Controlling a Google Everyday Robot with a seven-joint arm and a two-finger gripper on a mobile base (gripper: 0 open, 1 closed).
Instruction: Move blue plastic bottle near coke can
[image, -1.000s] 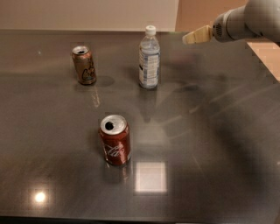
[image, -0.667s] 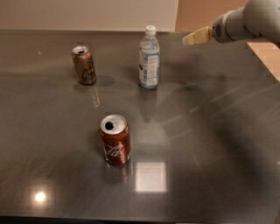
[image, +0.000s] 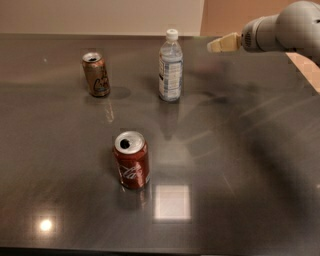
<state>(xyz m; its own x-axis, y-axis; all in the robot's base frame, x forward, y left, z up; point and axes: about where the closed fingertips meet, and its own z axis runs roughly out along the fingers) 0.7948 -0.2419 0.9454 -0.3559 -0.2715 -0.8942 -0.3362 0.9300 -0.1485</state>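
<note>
The blue plastic bottle (image: 170, 66) stands upright at the back middle of the dark table, with a white cap and a blue-white label. The coke can (image: 131, 160), red with white script and an open silver top, stands upright nearer the front, left of centre. My gripper (image: 216, 46) is at the upper right, above the table and to the right of the bottle's cap, apart from it. It holds nothing.
A brownish-gold can (image: 96, 74) stands upright at the back left. The dark glossy table (image: 240, 165) has its right edge at the upper right, with a tan floor beyond. A pale wall runs along the far edge.
The gripper has shifted very slightly; the bottle and both cans have not moved.
</note>
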